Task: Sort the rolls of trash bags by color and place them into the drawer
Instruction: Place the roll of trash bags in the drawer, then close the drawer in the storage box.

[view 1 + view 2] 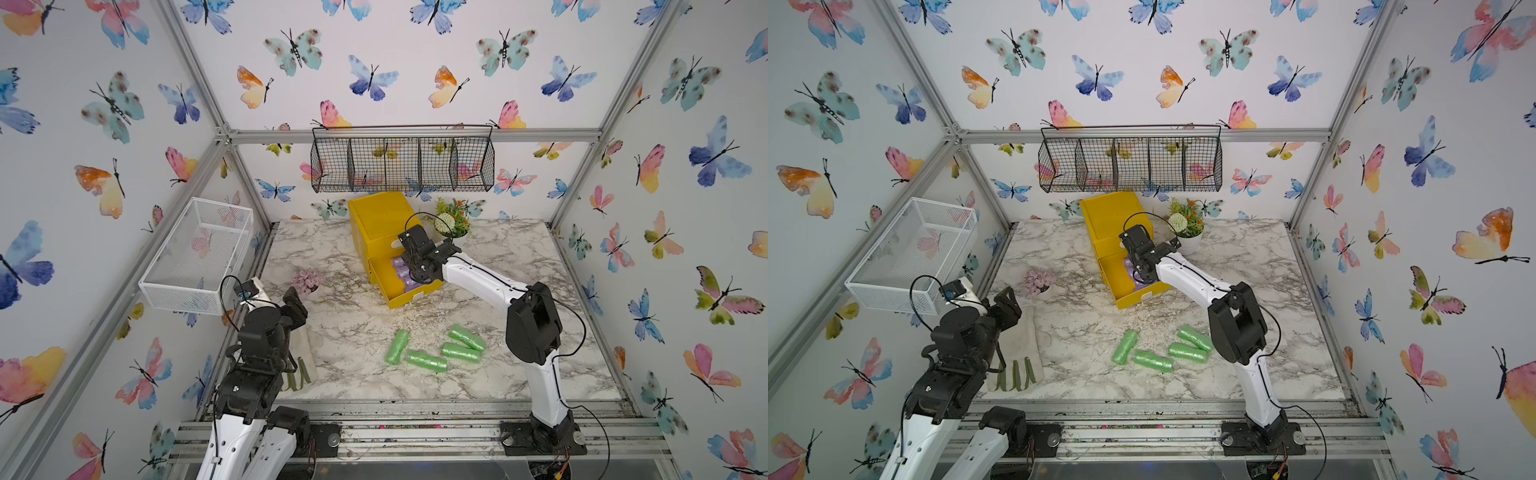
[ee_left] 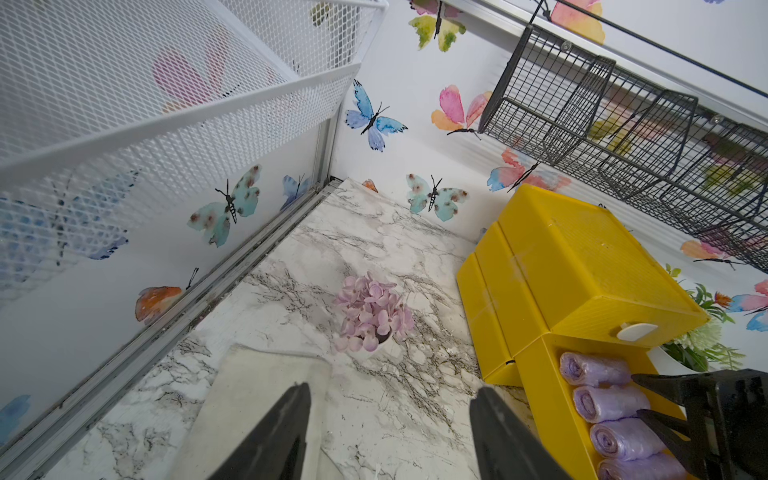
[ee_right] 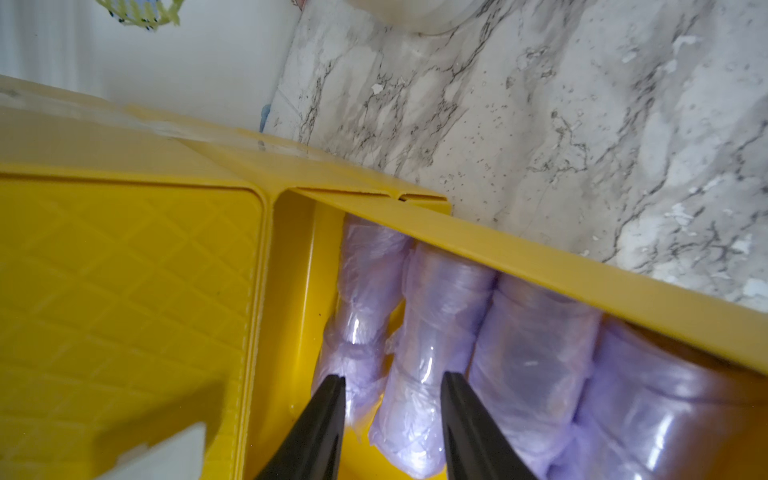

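While my right jaws hang over the pulled-out middle drawer (image 1: 415,297) of the bright yellow plastic three-drawer chest (image 1: 380,216), which stands at the middle of the back edge of the marble tabletop (image 1: 353,332), the purple lot looks done. Four lilac crinkly plastic rolls (image 2: 611,401) lie side by side in that drawer. Right jaws are apart, straddling the second roll out from the chest, and not clamped on it as far as the wrist view shows.

Left to do: four bright green glossy rolls (image 1: 461,352) are loose on the tabletop toward the front edge, right of middle, well apart from the chest.

Pale pink rolls: none in view. The drawers above and below the open one look shut, so maybe inside; cannot tell.

Left jaws are apart and empty, over a pale work glove (image 1: 1021,353) by the left edge.

My call: about a third to two thirds done. The green rolls need a drawer of their own, and the open drawer needs pushing in.
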### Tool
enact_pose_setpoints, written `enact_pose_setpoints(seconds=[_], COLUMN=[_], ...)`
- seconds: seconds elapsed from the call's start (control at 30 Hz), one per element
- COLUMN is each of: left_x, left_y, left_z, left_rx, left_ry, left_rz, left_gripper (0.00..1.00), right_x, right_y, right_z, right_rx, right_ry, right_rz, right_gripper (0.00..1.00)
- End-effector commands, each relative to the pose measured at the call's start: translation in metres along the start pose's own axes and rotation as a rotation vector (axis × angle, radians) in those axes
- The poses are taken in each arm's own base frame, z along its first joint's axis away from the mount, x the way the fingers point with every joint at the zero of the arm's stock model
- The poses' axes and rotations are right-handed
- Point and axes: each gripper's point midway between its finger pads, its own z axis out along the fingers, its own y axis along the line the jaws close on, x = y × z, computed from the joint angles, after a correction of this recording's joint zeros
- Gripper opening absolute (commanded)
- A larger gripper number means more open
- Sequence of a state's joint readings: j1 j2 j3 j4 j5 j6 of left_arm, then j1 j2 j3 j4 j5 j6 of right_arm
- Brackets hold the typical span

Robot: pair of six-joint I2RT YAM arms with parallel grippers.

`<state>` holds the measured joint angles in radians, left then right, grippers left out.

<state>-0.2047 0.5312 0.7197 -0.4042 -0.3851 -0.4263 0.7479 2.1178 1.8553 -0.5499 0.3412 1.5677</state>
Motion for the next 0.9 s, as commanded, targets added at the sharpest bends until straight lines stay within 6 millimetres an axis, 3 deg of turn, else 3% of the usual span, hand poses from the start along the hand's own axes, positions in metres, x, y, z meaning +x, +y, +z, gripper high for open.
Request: enact_pose_setpoints(seconds=[0.0, 0.13, 0.23, 0.33, 0.53, 0.7, 0.87], left_x=[-0.012, -0.017, -0.021, -0.026, -0.034, -0.034, -0.039], left_y=[0.002, 0.002, 0.001, -0.001, -0.012, -0.043, -0.092], left_z=[-0.006, -0.009, -0.012, -0.016, -0.019, -0.011, 0.005], left_rx=[-0.013, -0.012, -0.011, -0.006, 0.04, 0.162, 0.339], left_ry=[-0.035, -0.04, -0.041, -0.041, -0.029, 0.032, 0.104], left_rz=[0.001, -0.002, 0.0, 0.008, 0.012, 0.025, -0.007], left_gripper=[0.66, 0.66, 0.66, 0.65, 0.65, 0.64, 0.63], right_x=[0.0, -0.004, -0.003, 0.001, -0.005, -0.019, -0.038], right_y=[0.005, 0.011, 0.025, 0.025, 0.031, 0.024, -0.003], right_z=[-0.009, -0.018, -0.029, -0.042, -0.096, -0.147, -0.186], right_rx=[-0.024, -0.059, -0.151, -0.251, -0.563, -0.697, -0.727], right_ry=[-0.004, -0.003, 0.017, 0.047, 0.024, -0.054, -0.146], right_rz=[-0.007, -0.015, -0.082, -0.124, -0.245, -0.389, -0.49], right_gripper=[0.43, 0.43, 0.43, 0.42, 0.42, 0.44, 0.51])
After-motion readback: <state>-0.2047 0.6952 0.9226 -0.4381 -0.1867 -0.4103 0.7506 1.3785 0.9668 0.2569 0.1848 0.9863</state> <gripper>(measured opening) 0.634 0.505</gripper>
